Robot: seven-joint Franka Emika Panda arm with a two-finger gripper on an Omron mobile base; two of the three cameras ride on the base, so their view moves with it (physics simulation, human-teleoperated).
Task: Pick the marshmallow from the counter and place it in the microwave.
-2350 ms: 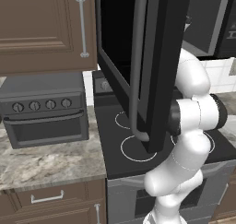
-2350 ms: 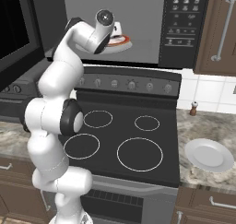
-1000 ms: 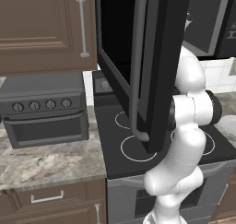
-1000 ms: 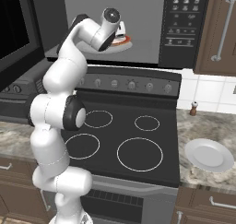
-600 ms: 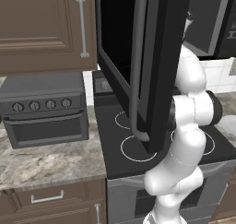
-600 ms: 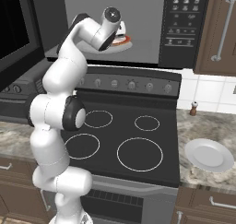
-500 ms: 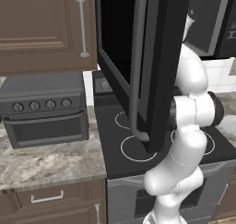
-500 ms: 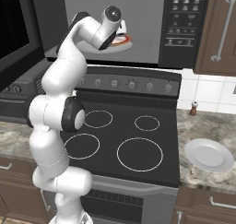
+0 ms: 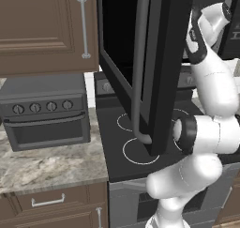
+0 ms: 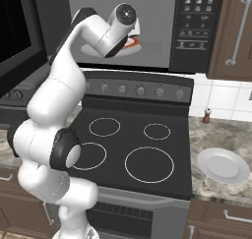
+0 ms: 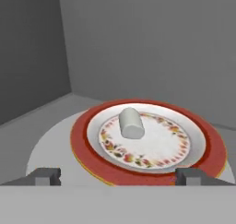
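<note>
So the gripper [image 11: 117,176] has its fingers spread wide apart with nothing between them, sitting inside the microwave [image 10: 162,26]. Right in front, the marshmallow [image 11: 131,122] lies on its side on the red-rimmed plate [image 11: 203,147], a bit left of the plate's middle. Microwave door [image 9: 159,58] hangs open over the stovetop [image 10: 133,154].
</note>
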